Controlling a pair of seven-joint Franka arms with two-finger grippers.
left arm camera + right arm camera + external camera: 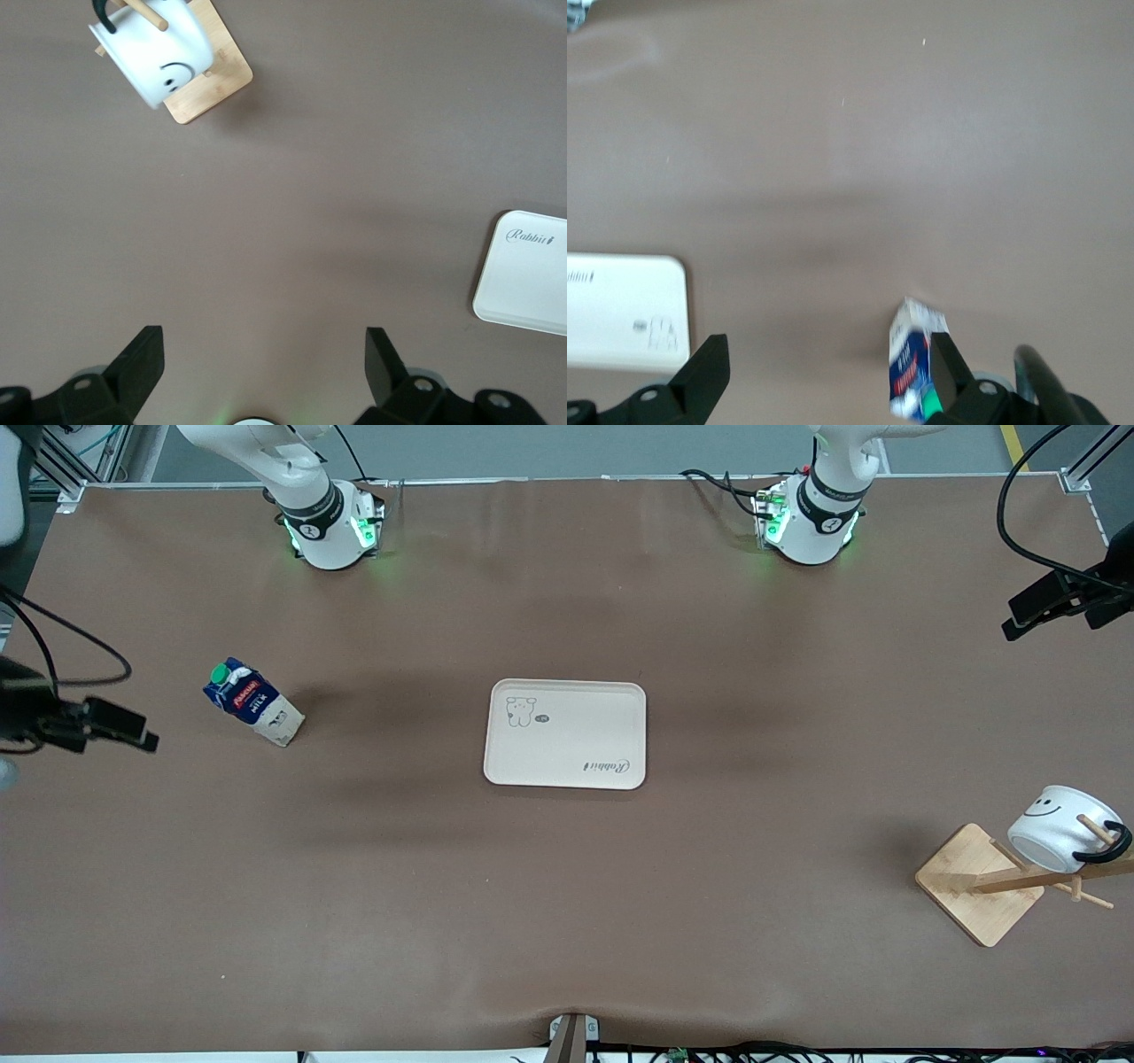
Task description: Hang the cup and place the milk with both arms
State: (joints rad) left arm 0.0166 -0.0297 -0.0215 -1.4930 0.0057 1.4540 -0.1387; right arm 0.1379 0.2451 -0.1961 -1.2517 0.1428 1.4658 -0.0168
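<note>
The white cup with a smiley face hangs by its black handle on a peg of a wooden rack toward the left arm's end; it also shows in the left wrist view. The milk stands on the table toward the right arm's end. My left gripper is open and empty, high over bare table between rack and tray. My right gripper is open and empty, high over the table; the milk shows far below, next to one finger. Both grippers show in the front view.
A cream tray lies at the table's middle, with nothing on it; it also shows in both wrist views. My black grippers reach in at both ends of the table.
</note>
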